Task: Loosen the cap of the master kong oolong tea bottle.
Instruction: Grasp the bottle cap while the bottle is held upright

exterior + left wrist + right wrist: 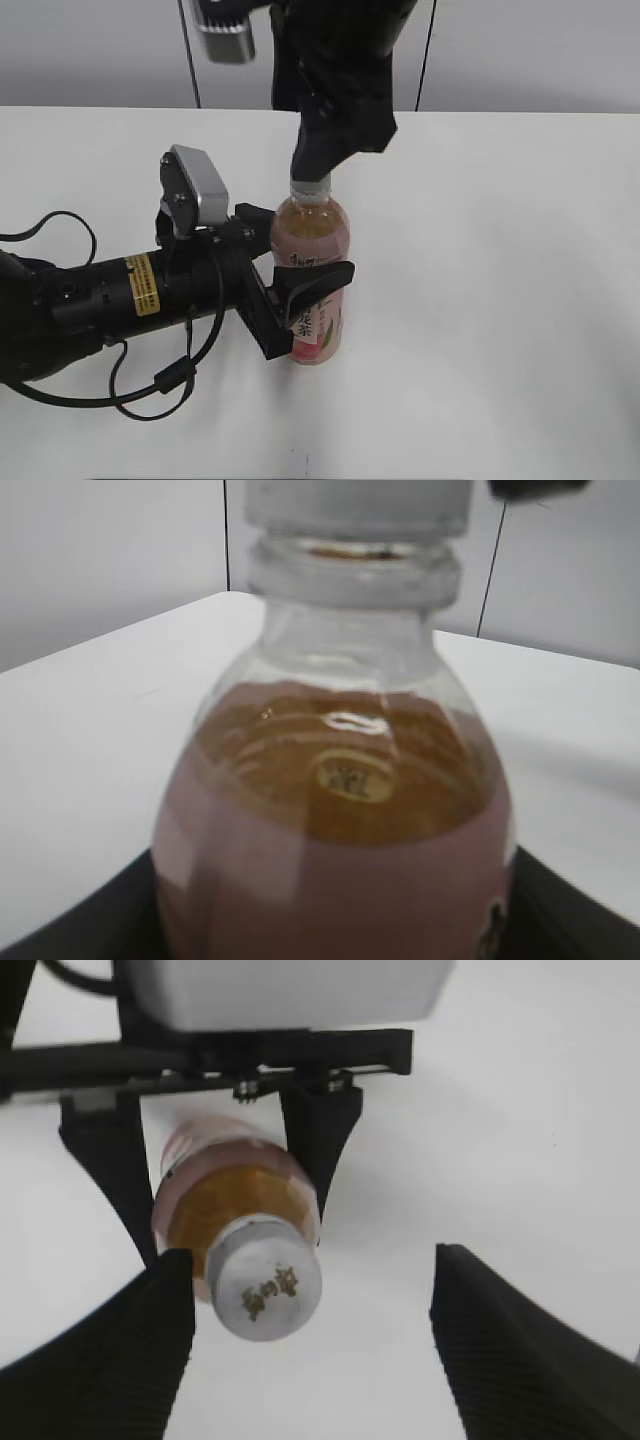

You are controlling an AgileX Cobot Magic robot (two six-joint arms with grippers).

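The bottle [312, 290] stands upright on the tabletop [500, 300], clamped at mid-body by the left claw [300, 300]. The right claw [310, 1350] is held apart around the cap [264, 1290], off-centre. Centring, closing and twisting appear to be called for next.

Bottle [335, 810] fills frame, amber tea below clear shoulder, cap [355, 505] cut off at top, white table [90, 730] behind.

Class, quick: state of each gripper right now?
Left gripper: shut on the bottle, around its body.
Right gripper: open, fingers either side of the cap, not gripping it.
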